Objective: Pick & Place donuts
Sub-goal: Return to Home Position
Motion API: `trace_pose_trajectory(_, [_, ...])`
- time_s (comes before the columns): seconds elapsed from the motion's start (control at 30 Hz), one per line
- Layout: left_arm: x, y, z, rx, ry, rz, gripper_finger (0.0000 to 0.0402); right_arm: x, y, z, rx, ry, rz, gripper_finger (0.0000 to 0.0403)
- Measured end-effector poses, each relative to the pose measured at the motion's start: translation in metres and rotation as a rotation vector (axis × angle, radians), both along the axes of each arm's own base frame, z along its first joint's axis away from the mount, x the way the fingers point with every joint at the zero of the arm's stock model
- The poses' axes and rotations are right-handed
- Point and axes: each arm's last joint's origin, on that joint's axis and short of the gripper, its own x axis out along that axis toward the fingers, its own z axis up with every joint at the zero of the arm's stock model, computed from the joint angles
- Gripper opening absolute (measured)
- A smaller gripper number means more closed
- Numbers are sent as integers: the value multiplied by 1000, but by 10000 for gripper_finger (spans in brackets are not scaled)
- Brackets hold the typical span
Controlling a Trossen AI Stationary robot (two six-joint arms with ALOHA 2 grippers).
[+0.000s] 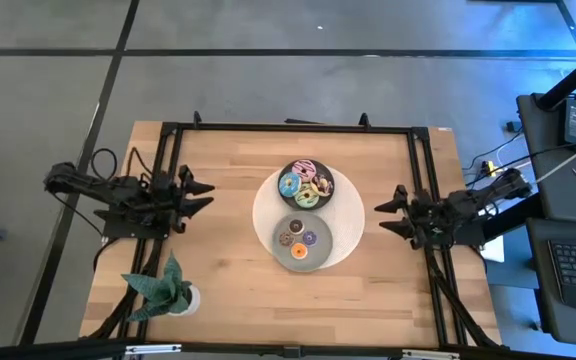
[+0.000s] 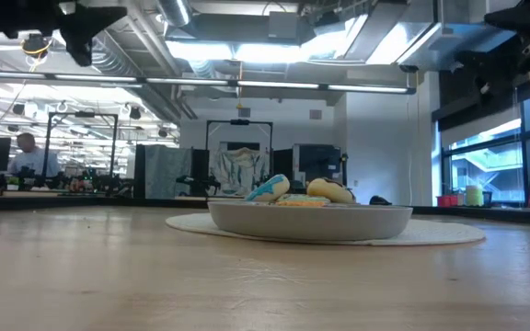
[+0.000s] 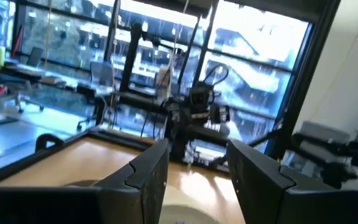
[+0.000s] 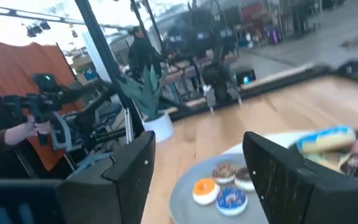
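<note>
In the high view the larger donuts (image 1: 306, 185), iced blue, green, pink and chocolate, lie piled in a dark round dish (image 1: 328, 197) at the table's middle. Four mini donuts (image 1: 298, 240), brown, purple and orange, lie flat in a grey dish (image 1: 318, 260) just nearer. Both dishes rest on a white round mat (image 1: 266, 215). My left gripper (image 1: 208, 195) hovers open to the left of the dishes, with its fingers pointing at them. My right gripper (image 1: 383, 215) hovers open to their right. The right wrist view shows the minis (image 4: 219, 186) between the open fingers, farther off.
A green star-shaped potted plant (image 1: 163, 290) stands at the table's near left corner. A black frame (image 1: 288, 127) runs along the table's far edge and sides. Bare wood lies between each gripper and the mat. The low view shows one dish (image 2: 309, 219) with donuts on top.
</note>
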Motion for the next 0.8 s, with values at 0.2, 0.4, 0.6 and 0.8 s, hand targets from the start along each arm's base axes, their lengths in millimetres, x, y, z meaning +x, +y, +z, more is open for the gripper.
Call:
trace_pose_trajectory(0.2, [-12, 3, -16, -31, -65, -32, 162, -2, -3, 0, -33, 0, -23, 244])
trace_pose_trajectory(0.4, [-12, 7, -30, -45, -32, -35, 163, 0, -7, -4, -48, 32, -42, 244])
trace_pose_trajectory(0.6, [-9, 15, -38, -85, 34, -7, 159, 2, -14, -4, -90, 33, -68, 244])
trace_pose_trajectory(0.8, [-9, 22, -38, -50, 40, 40, 164, 3, -21, -4, -98, 29, -69, 244])
